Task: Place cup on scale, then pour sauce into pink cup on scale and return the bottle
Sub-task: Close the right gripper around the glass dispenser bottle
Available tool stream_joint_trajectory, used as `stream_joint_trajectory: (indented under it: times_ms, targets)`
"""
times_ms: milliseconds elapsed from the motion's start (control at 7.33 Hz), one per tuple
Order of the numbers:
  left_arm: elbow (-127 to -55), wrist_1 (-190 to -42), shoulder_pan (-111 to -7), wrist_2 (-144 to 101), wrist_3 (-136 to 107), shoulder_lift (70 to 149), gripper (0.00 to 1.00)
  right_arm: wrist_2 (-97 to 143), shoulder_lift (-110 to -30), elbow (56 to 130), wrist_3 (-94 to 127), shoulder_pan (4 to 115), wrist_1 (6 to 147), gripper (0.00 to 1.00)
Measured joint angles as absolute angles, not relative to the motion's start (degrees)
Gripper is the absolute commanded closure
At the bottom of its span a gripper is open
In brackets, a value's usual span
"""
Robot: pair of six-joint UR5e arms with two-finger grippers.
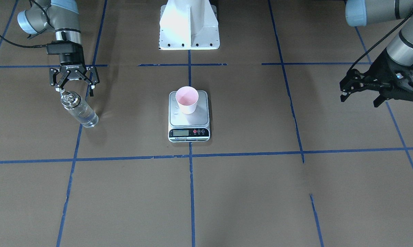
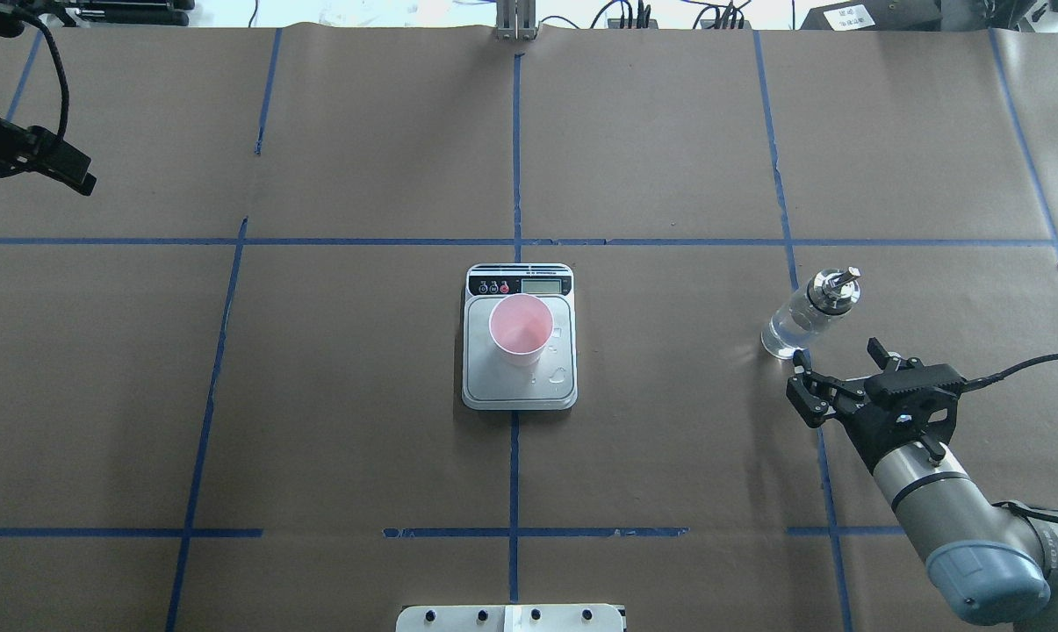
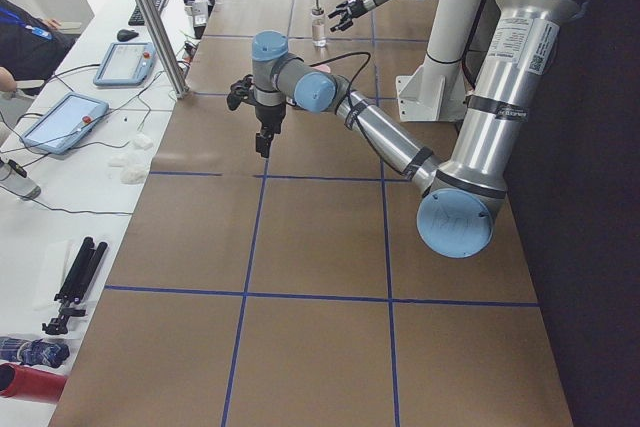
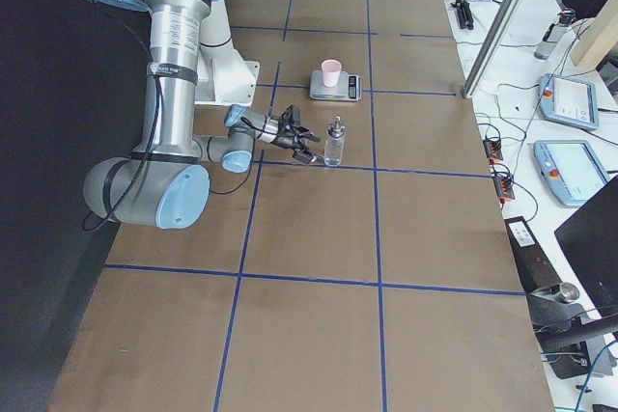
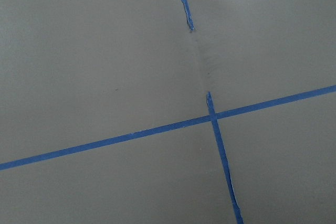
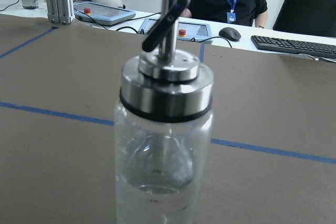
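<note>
The pink cup [image 1: 186, 99] [image 2: 521, 329] stands upright on the silver scale [image 1: 189, 119] [image 2: 520, 391] at the table's middle. The clear glass bottle [image 1: 79, 110] [image 2: 808, 316] [image 4: 335, 142] with its silver spout cap stands upright on the table, off to the robot's right. Clear sauce [image 6: 155, 192] fills it about halfway. My right gripper [image 1: 74, 90] [image 2: 836, 373] is open just on the robot's side of the bottle, and its fingers hold nothing. The bottle [image 6: 163, 145] fills the right wrist view. My left gripper [image 1: 360, 96] hangs open and empty, far out on the left.
The white robot base [image 1: 189, 24] stands behind the scale. Blue tape lines cross the brown paper table. A few water drops [image 2: 557, 377] lie on the scale platform. Seated people, tablets and a keyboard [image 6: 294, 45] are beyond the far edge.
</note>
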State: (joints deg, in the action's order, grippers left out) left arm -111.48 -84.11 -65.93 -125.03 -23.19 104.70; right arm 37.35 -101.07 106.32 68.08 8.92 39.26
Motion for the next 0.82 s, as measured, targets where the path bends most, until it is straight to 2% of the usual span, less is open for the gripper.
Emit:
stream_joint_trajectory:
  times_ms: [409, 818]
  targets:
    - [-110.57, -84.11, -67.58, -123.65, -20.79, 104.68, 0.0, 37.54, -94.8, 103.24, 65.15, 10.8, 39.31, 0.0]
    - [-110.48, -84.11, -67.75, -123.63, -20.73, 104.75, 0.0, 38.36, -93.31, 101.37, 64.69, 12.28, 38.98, 0.0]
